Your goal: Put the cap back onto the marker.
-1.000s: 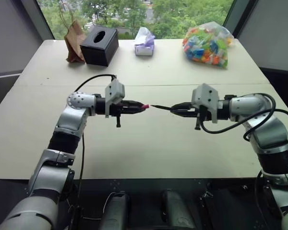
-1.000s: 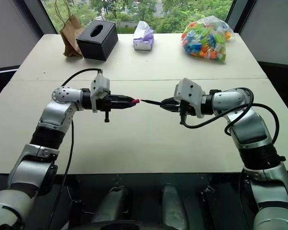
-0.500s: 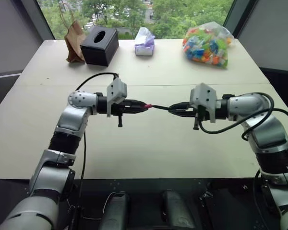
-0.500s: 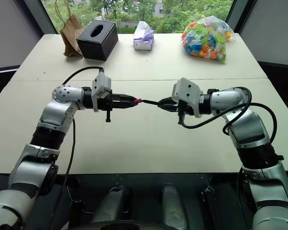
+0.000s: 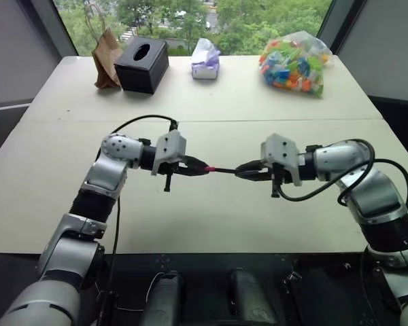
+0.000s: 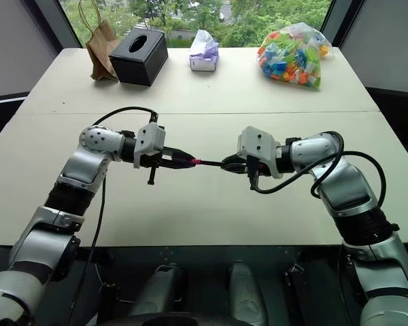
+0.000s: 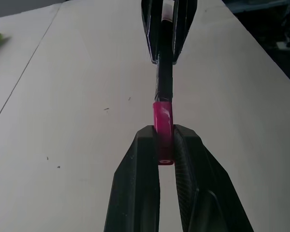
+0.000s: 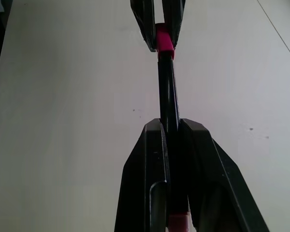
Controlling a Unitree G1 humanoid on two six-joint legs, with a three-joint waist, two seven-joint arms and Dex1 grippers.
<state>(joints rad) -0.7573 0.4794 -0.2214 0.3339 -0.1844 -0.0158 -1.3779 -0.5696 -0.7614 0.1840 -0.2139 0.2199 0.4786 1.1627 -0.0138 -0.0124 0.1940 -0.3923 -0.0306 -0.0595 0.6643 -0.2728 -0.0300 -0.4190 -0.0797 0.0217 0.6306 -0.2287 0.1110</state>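
Back edge of the table [image 5: 211, 204], along the top of the head view, has a brown paper bag [image 5: 106, 50] at upper left, a black tissue box [image 5: 142, 64] right beside it, a small white-and-purple packet [image 5: 205, 59] in the top middle, and a clear bag of colourful bits [image 5: 294, 62] at upper right. All of that sits well apart from the grippers, and nothing lies between the two arms, just bare tabletop under them.

Compared with a second ago, both grippers have dropped lower in the frame and closed in on each other. Back then there was a clear gap between the cap and the marker tip; now the tip has met the cap's open end.

The left gripper [image 7: 164, 145] is clenched on the cap [image 7: 163, 129], a short glossy magenta tube pinched between its fingers near the middle of the frame. The right gripper [image 8: 170, 130] is clamped around the marker [image 8: 167, 92], a slim black stick with a pinkish end poking out behind the fingers. Cap and marker line up in one near-straight line, held in the air above the table.
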